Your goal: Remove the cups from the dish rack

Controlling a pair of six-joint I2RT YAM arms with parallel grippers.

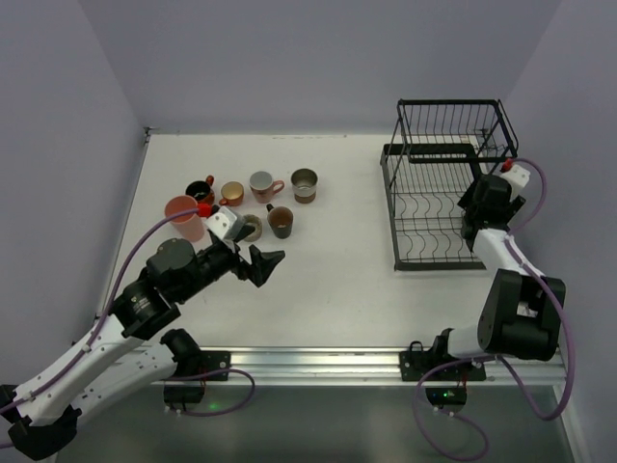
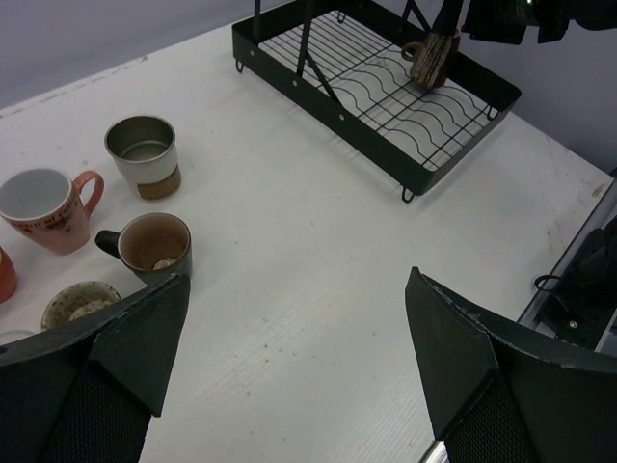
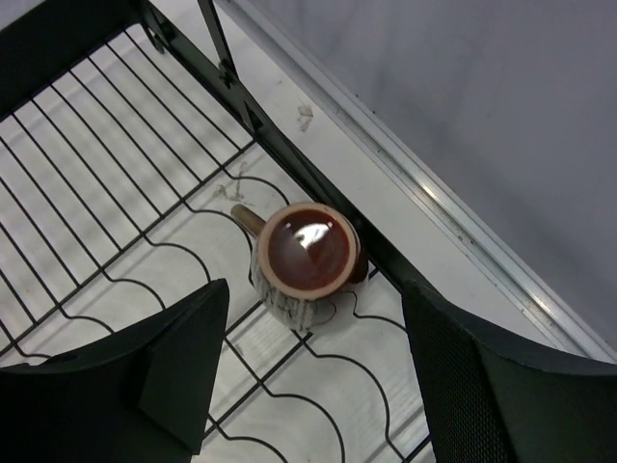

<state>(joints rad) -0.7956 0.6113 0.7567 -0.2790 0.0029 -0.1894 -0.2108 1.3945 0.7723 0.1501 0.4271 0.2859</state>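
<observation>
here, the cream-and-brown glazed ceramic mug (image 3: pixel 307 253) stands upright on the wavy lower tray of the black wire dish rack (image 2: pixel 318 101), just beside its outer rim. its mouth faces up, its long axis is vertical, and its handle is turned away from that rim. the right gripper (image 3: pixel 314 284) hangs above it, jaws apart, gripping nothing. the left gripper (image 2: pixel 295 280) is spread wide over the white table (image 1: pixel 337 280).

Soft, even light, faint shadows; a glare spot inside the cup (image 3: pixel 307 256).
</observation>
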